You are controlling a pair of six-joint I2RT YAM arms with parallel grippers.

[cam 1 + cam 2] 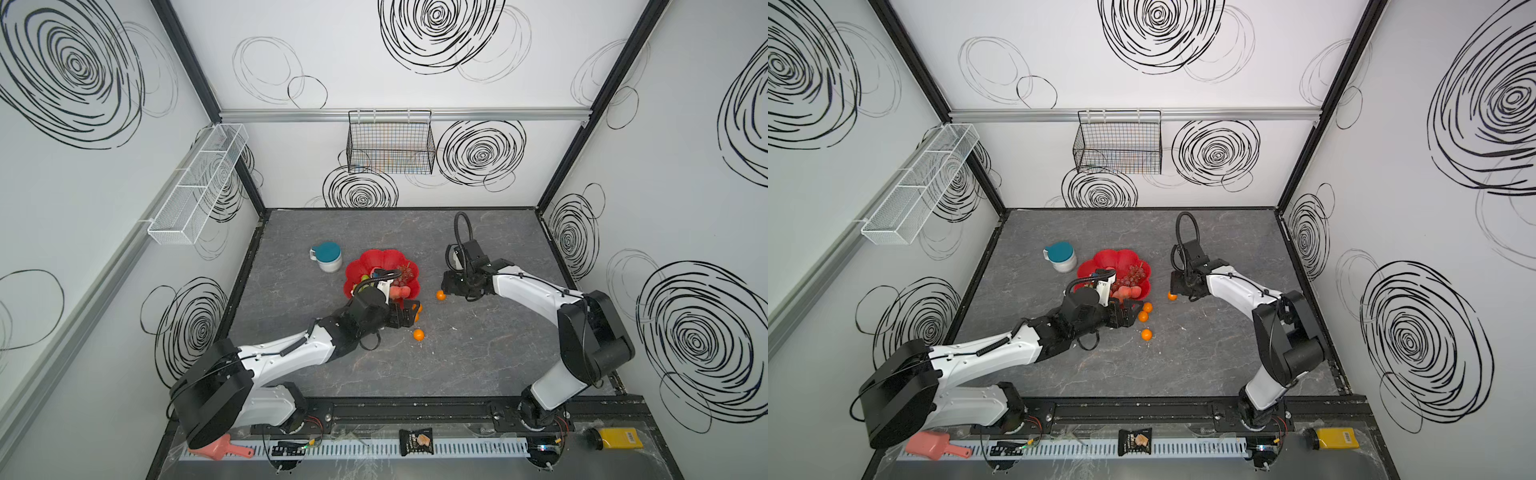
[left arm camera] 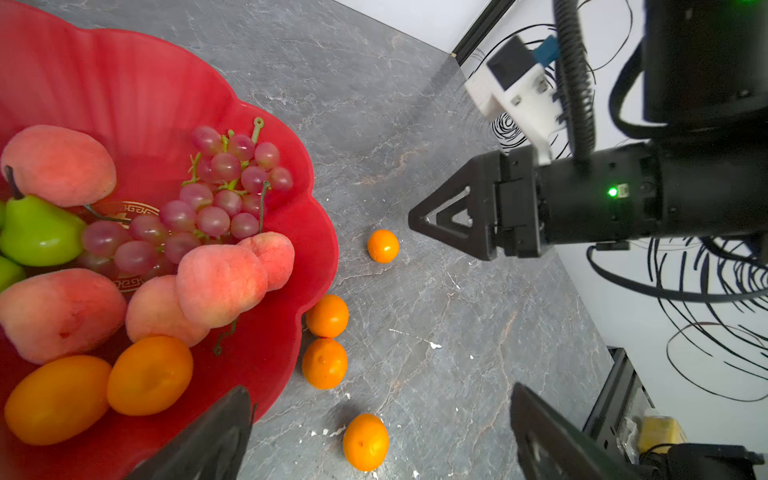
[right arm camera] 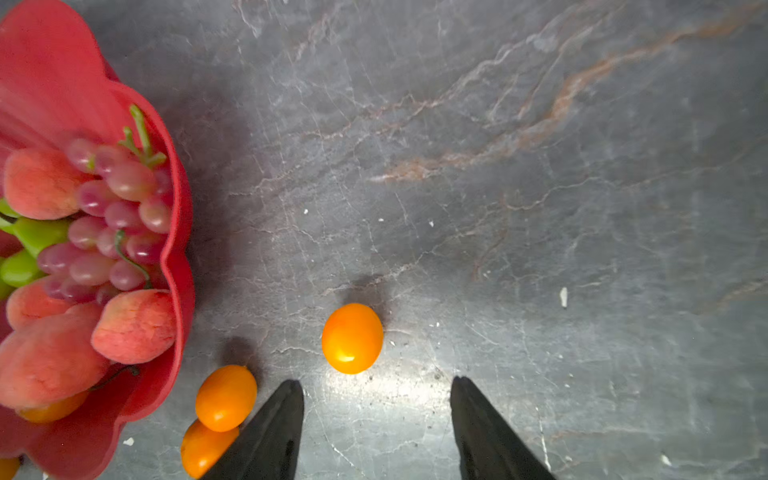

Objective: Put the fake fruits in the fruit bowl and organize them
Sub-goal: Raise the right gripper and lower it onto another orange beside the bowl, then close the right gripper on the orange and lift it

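Right jaws gape just short of one orange (image 3: 352,338).

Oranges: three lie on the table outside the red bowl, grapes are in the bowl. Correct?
Not three: four oranges lie on the table outside the red bowl, as the left wrist view shows. The grapes are in the bowl.

light bright, even | shadows soft, short | glare on tabletop (image 3: 386,390) | top-view edges bowed | wrist close-ups soft
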